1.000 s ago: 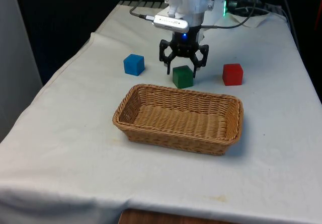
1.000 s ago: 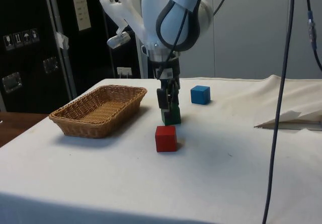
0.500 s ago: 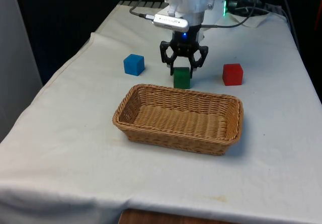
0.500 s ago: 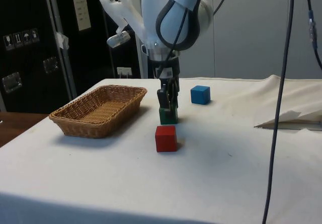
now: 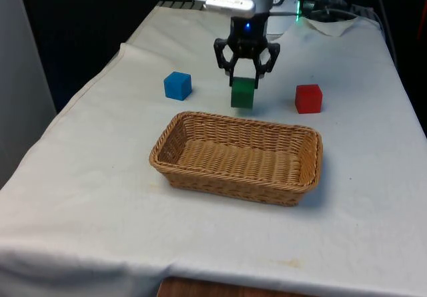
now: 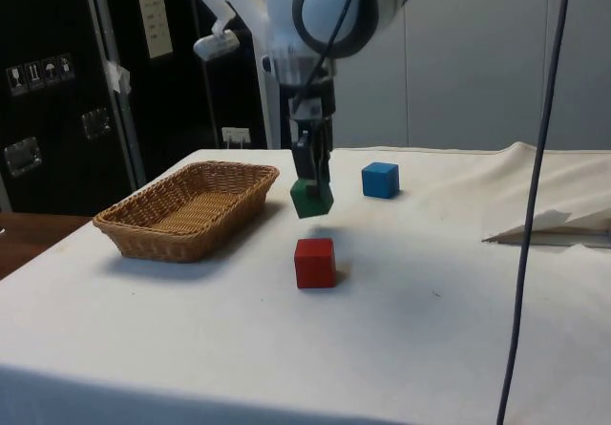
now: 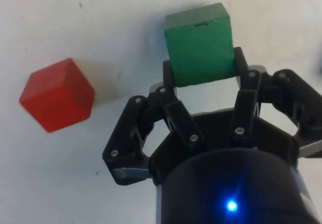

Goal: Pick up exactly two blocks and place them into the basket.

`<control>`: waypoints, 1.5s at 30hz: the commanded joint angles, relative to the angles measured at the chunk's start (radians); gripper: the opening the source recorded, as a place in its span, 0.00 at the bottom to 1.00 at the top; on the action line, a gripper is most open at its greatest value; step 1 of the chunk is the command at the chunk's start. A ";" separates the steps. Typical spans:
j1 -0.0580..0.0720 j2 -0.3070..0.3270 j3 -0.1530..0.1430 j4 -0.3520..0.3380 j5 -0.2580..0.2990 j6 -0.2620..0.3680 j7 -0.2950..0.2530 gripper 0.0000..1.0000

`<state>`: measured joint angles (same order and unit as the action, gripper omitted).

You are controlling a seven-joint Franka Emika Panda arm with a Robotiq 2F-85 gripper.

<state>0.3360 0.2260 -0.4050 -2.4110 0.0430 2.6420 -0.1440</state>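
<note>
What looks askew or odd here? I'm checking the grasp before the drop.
One thing stands out. The gripper holds the green block at a tilt, clear of the cloth. The basket sits upright; the red block and blue block rest flat.

- Table (image 5: pixel 87 197): covered by a white cloth (image 6: pixel 401 349), lightly creased.
- Basket (image 5: pixel 301 177): woven wicker, rectangular, resting on the cloth near the table's middle.
- Blue block (image 5: pixel 177 85): on the cloth beyond the basket, toward the front view's left.
- Red block (image 5: pixel 308 99): on the cloth beyond the basket, toward the front view's right, well apart from the blue block.
</note>
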 commanded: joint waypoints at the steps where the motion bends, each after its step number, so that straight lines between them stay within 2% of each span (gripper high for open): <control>1: 0.007 -0.012 -0.012 0.000 -0.027 -0.012 0.018 0.01; 6: 0.006 -0.062 -0.013 0.001 -0.052 -0.054 0.023 0.01; 7: 0.000 -0.058 -0.004 0.000 -0.029 -0.046 0.005 0.01; 8: 0.005 -0.069 -0.012 0.001 -0.056 -0.060 0.023 0.01; 10: 0.003 -0.095 -0.012 0.004 -0.066 -0.083 0.023 0.01; 16: 0.002 -0.145 -0.009 0.010 -0.078 -0.131 0.025 0.01; 17: 0.000 -0.146 -0.005 0.005 -0.058 -0.122 0.008 0.01; 18: 0.003 -0.159 -0.006 0.013 -0.079 -0.147 0.027 0.01; 22: 0.001 -0.178 -0.002 0.030 -0.077 -0.187 0.024 0.01; 25: 0.002 -0.183 0.002 0.051 -0.073 -0.219 0.023 0.01; 26: 0.000 -0.184 0.001 0.040 -0.061 -0.201 0.009 0.01; 28: 0.002 -0.182 0.007 0.075 -0.068 -0.251 0.022 0.01; 34: 0.003 -0.170 0.023 0.135 -0.058 -0.324 0.025 0.01; 35: 0.000 -0.177 0.022 0.126 -0.061 -0.310 0.021 0.01; 39: 0.002 -0.158 0.033 0.170 -0.052 -0.357 0.028 0.01; 44: 0.000 -0.140 0.047 0.208 -0.046 -0.372 0.032 0.01; 45: 0.003 -0.134 0.051 0.219 -0.040 -0.383 0.038 0.01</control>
<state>0.3370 0.0910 -0.3550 -2.1950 -0.0020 2.2660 -0.1090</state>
